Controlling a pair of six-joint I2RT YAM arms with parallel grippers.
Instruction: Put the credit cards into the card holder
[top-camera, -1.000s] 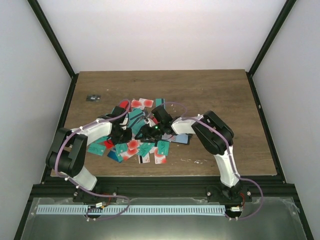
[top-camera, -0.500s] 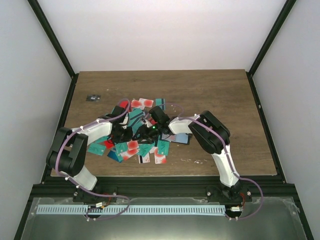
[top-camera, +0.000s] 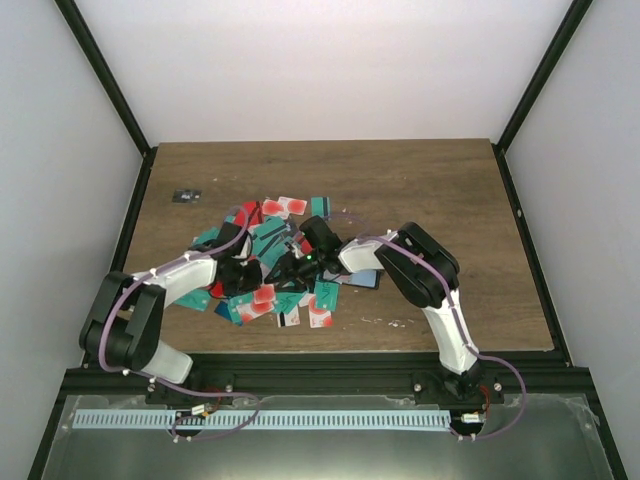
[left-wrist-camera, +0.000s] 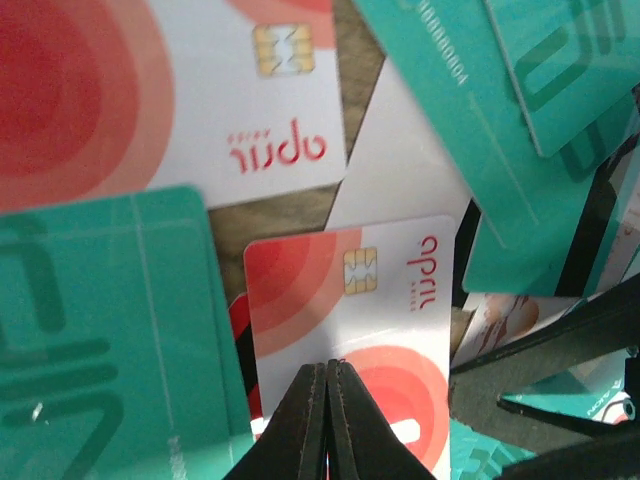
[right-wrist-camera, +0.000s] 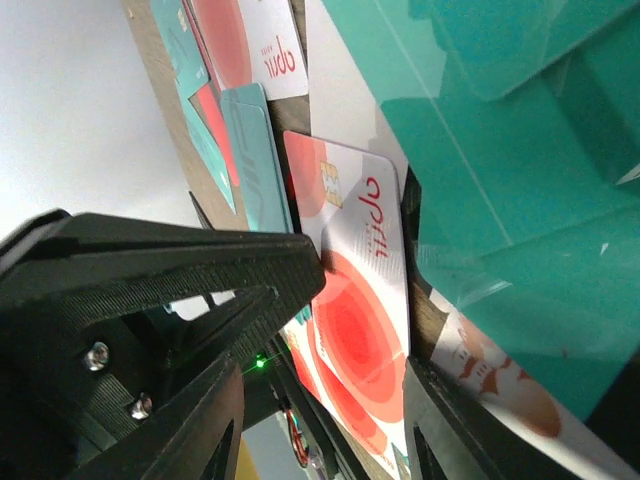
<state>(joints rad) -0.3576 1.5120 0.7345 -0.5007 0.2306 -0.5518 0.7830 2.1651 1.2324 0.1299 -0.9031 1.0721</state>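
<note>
Many credit cards (top-camera: 280, 222), teal, red and white with red circles, lie in a heap at the table's middle. My left gripper (top-camera: 248, 272) is shut, and its tips (left-wrist-camera: 327, 366) press on a white card with red circles (left-wrist-camera: 385, 300). My right gripper (top-camera: 287, 266) is open, and its jaws stand either side of that same card (right-wrist-camera: 372, 300) in the right wrist view (right-wrist-camera: 330, 400). The left gripper's black finger (right-wrist-camera: 250, 262) touches the card's edge there. A dark and light-blue thing (top-camera: 366, 279) partly under the right arm may be the card holder.
A tiny dark grey object (top-camera: 185, 195) lies at the far left of the wooden table (top-camera: 450, 200). Teal cards (left-wrist-camera: 90, 340) crowd both sides of the pressed card. Black frame rails border the table.
The left arm's elbow has swung left and toward the near edge while its gripper stayed in the pile. The right gripper has barely moved.
</note>
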